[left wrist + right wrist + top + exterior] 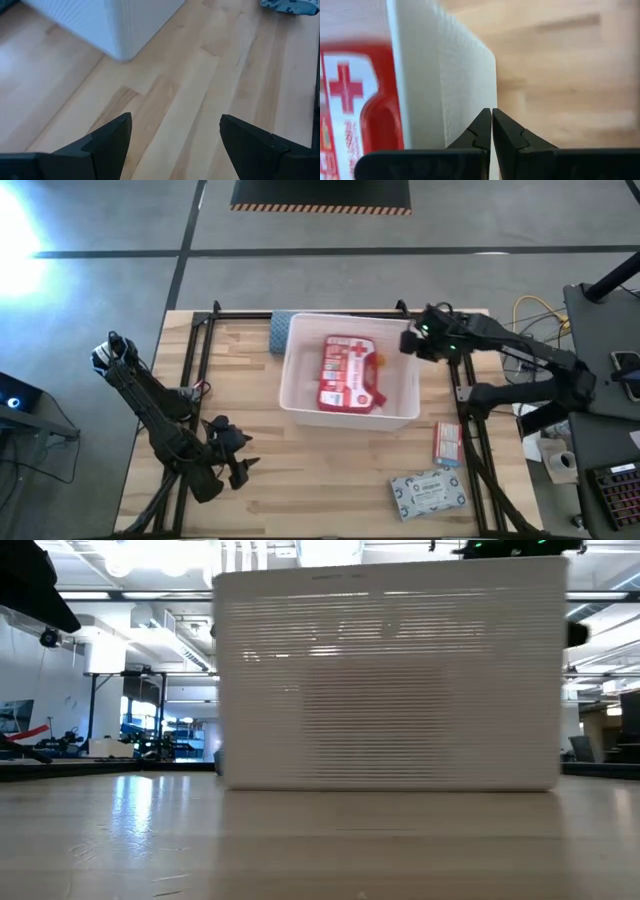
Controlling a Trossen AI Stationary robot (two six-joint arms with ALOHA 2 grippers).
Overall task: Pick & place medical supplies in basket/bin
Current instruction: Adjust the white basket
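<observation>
The white bin (298, 385) stands mid-table, and its ribbed wall (390, 680) fills the low view. A red first-aid case with a red cross on a white label (350, 373) lies flat inside it and also shows in the right wrist view (350, 100). My right gripper (410, 340) hangs above the bin's far right corner, pointing steeply down; its fingers (492, 125) are shut with nothing between them, over the bin's right wall (445, 75). My left gripper (240, 463) waits open near the table's near left, with bare wood between its fingers (175, 120). A red-white box (447, 443) and a pale patterned soft pack (428, 492) lie on the table to the near right.
A blue-grey patterned item (280, 332) lies against the bin's far left corner. Black frame rails (470, 440) run along both table sides. Bare wood lies between the bin and the near edge. The bin's near left corner (110, 25) shows ahead of my left gripper.
</observation>
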